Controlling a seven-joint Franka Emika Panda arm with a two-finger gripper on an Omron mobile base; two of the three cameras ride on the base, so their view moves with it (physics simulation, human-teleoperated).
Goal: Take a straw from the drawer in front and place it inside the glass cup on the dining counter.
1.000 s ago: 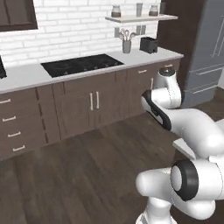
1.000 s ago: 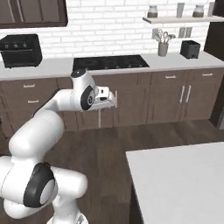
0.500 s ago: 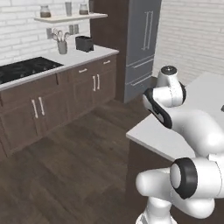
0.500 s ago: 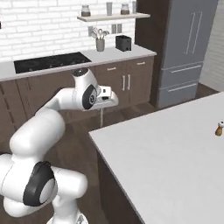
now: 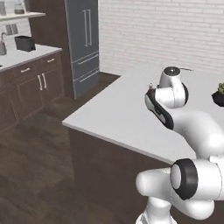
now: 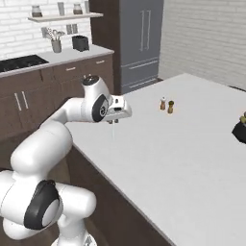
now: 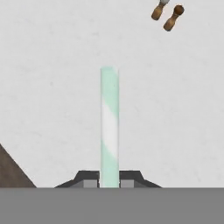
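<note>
My gripper (image 7: 109,178) is shut on the straw (image 7: 109,127), a thin pale green and white striped rod that points straight away from the hand. In the right base view the straw (image 6: 113,132) hangs down from the gripper (image 6: 114,122) above the near left part of the dining counter (image 6: 192,144). The counter's white top (image 7: 52,87) lies below the straw in the hand view. In the left base view the same counter (image 5: 113,118) spreads out in front of the arm. The glass cup is out of view.
Two small brown shakers (image 6: 166,105) stand on the counter beyond the gripper, also at the top right of the hand view (image 7: 167,14). A dark bowl (image 6: 240,129) sits on the counter at the right edge of both base views. A grey fridge (image 6: 141,41) and dark cabinets (image 5: 35,83) stand behind.
The whole scene has swung: the base turned from the cabinets and stove towards the dining counter, which now lies under the gripper. The gripper stays shut on the straw.
</note>
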